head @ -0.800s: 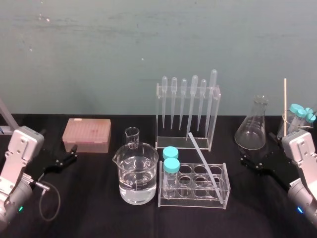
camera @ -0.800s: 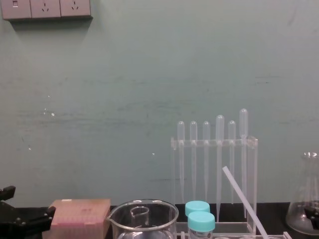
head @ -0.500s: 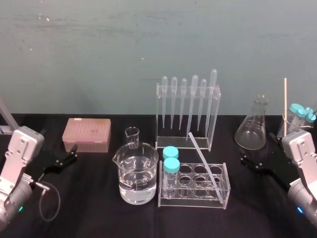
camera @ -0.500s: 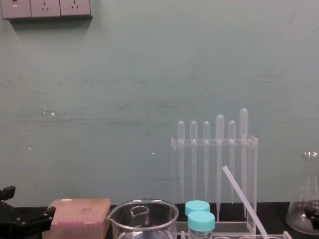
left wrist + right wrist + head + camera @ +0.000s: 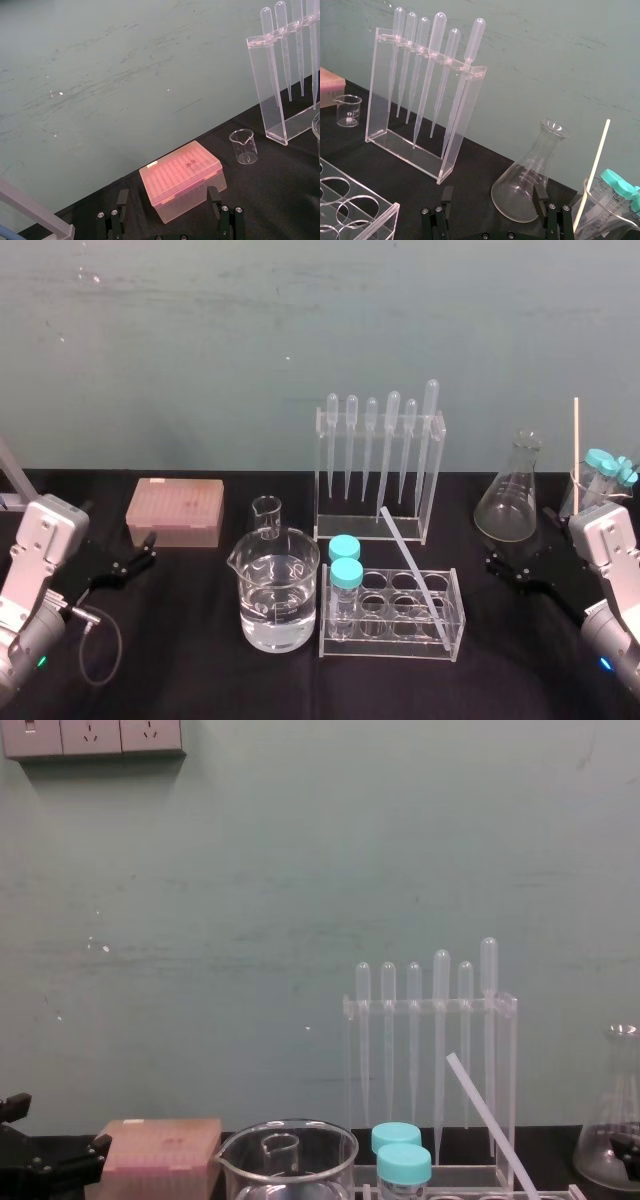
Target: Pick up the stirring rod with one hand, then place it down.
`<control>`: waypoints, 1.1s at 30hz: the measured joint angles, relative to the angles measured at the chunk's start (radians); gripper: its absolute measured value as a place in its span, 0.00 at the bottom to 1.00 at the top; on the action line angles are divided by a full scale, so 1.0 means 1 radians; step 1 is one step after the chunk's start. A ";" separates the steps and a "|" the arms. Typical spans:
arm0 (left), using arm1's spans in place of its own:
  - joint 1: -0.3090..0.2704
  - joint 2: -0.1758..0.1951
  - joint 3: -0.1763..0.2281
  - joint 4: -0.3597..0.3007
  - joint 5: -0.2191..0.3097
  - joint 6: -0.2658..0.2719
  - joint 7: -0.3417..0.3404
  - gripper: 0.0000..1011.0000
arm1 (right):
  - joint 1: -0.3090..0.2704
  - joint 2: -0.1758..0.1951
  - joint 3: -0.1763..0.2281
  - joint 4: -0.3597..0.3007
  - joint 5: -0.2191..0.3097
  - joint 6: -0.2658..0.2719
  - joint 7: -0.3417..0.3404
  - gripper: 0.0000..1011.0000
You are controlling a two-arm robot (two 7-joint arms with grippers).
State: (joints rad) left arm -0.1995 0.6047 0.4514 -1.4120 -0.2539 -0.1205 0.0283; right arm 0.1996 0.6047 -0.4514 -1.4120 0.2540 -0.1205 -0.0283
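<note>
the stirring rod (image 5: 411, 563) has not been picked up yet. it leans in the clear test-tube rack (image 5: 390, 638) at the middle of the black counter (image 5: 200, 670), its lower end down in a hole near the rack's right side and its upper end slanting back toward the pipette stand (image 5: 380, 525); whether it touches that stand cannot be told. the right gripper (image 5: 493, 195) hovers low at the right edge, beside the conical flask (image 5: 510, 502), jaws spread wide and holding nothing. the left gripper (image 5: 167, 200) sits parked at the far left near the pink box (image 5: 175, 512), jaws likewise apart and empty.

the right side looks nearer, so that arm seems the natural choice. a good grasp would take the rod on its free upper stretch, above the rack's rim, with the jaws set square across it. drawing it out along its own slant should keep the light rack from tipping or sliding into the water-filled beaker (image 5: 278, 602). the approach needs to skirt the flask and stay short of the pipettes. the thin pale stick (image 5: 576, 445) at far right is a different item.
</note>
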 joint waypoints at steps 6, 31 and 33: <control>0.000 0.000 0.000 0.000 0.000 0.000 0.000 0.99 | 0.000 0.000 0.000 0.000 0.000 0.000 0.000 0.99; 0.000 0.000 0.000 0.000 0.000 0.000 0.000 0.99 | 0.000 0.000 0.000 0.000 0.000 0.000 0.000 0.99; 0.000 0.000 0.000 0.000 0.000 0.000 0.000 0.99 | 0.000 0.000 0.000 0.000 0.000 0.000 0.000 0.99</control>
State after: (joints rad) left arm -0.1995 0.6047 0.4514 -1.4120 -0.2539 -0.1205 0.0283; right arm 0.1995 0.6047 -0.4514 -1.4120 0.2539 -0.1205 -0.0283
